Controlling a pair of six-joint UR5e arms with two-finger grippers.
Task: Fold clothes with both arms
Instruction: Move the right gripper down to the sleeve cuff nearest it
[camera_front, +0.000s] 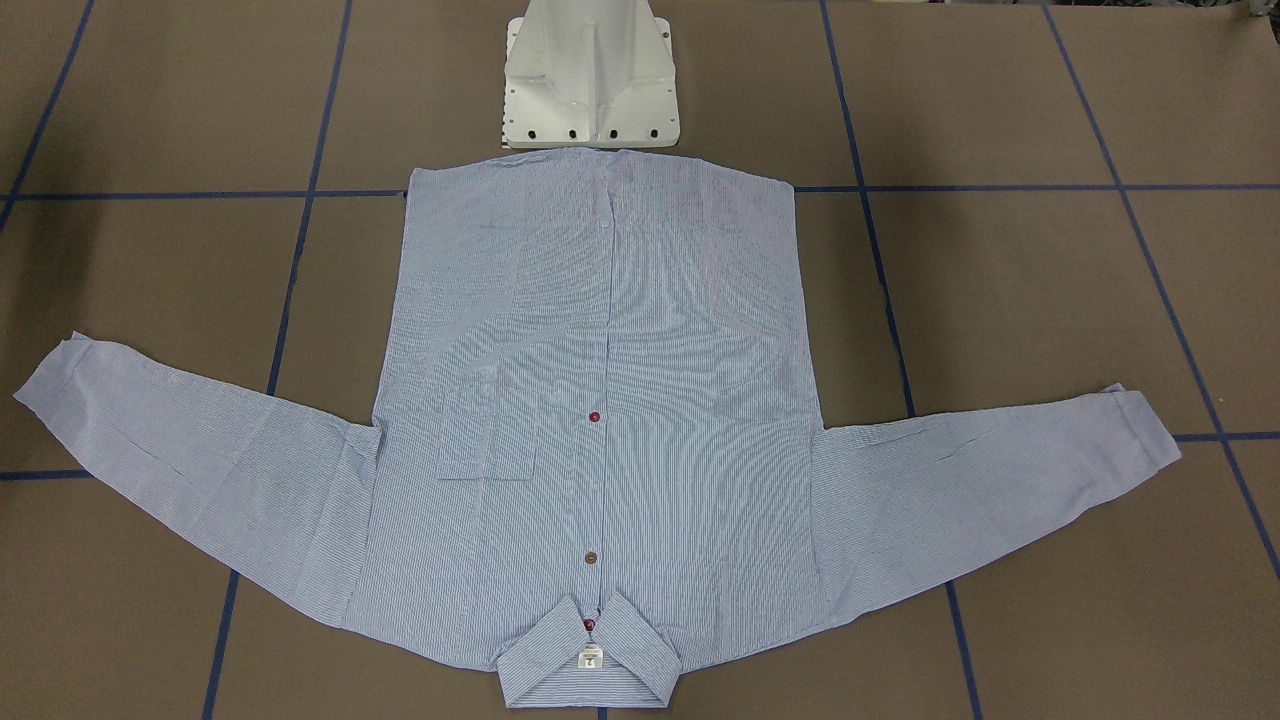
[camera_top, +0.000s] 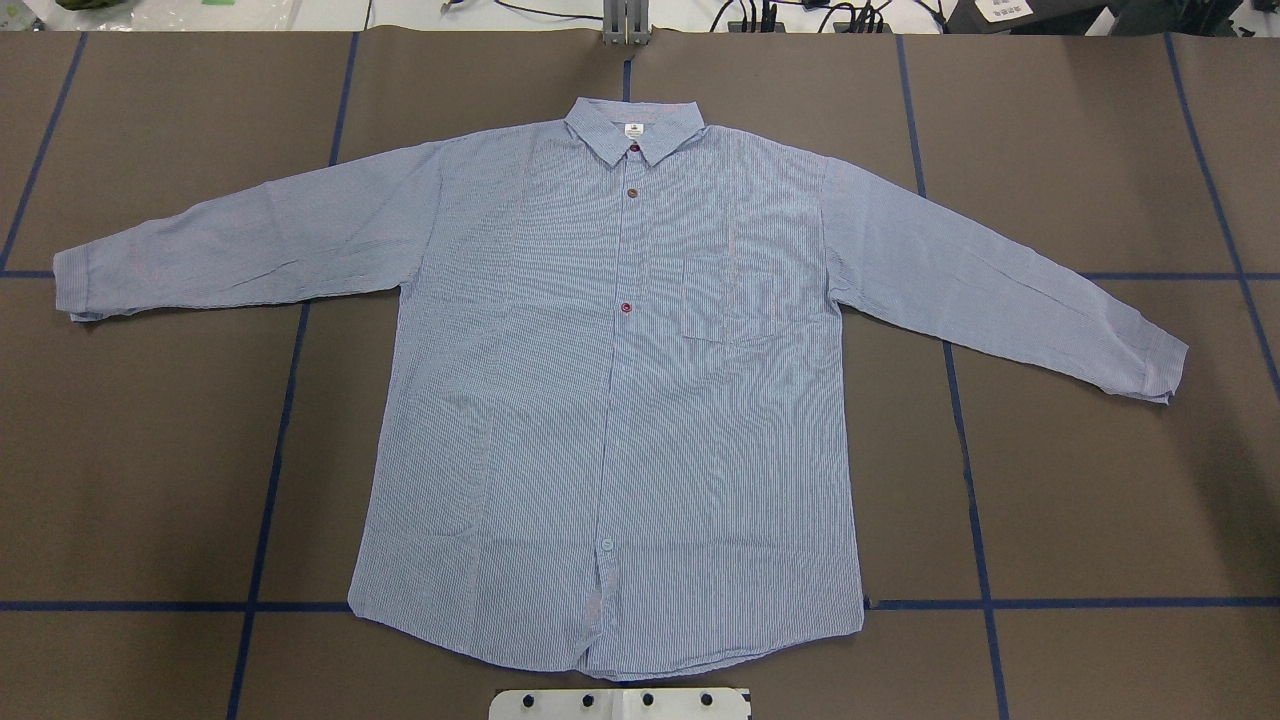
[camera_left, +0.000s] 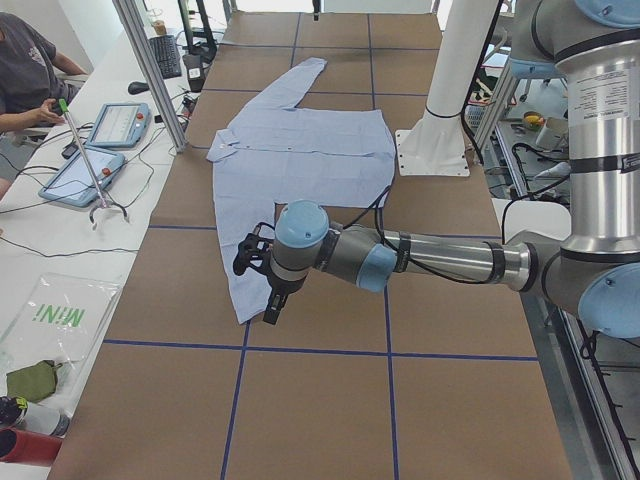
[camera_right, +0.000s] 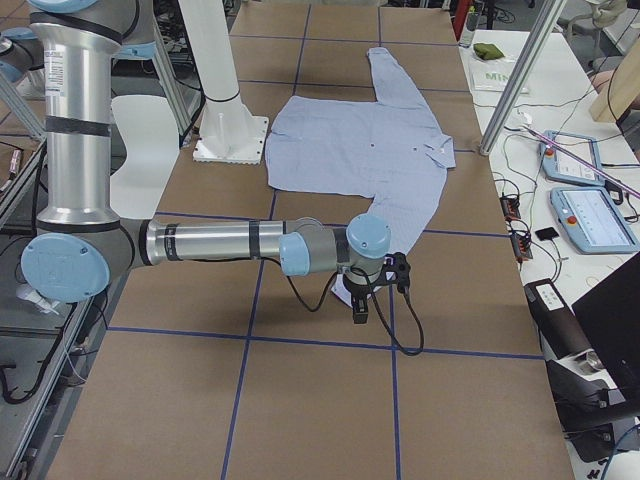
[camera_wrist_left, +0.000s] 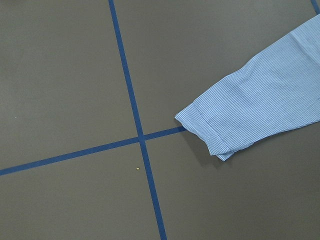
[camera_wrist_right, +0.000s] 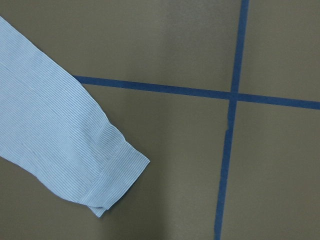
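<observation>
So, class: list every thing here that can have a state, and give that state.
shirt: unfolded, flat, front up, buttoned.
collar: turned down.
sleeves: both spread outward, flat.
left gripper: hovering; open or shut, cannot tell.
right gripper: hovering; open or shut, cannot tell.

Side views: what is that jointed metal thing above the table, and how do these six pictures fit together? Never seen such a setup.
Those are robot arms, a left arm and a right arm, each ending in a two-finger tool. Two pictures look down on the table, two look from its ends, two come from wrist cameras. A blue shirt lies flat, sleeves spread. Each wrist camera sees a cuff. Nothing is held. Whether the left tool or right tool is open cannot be told.
</observation>
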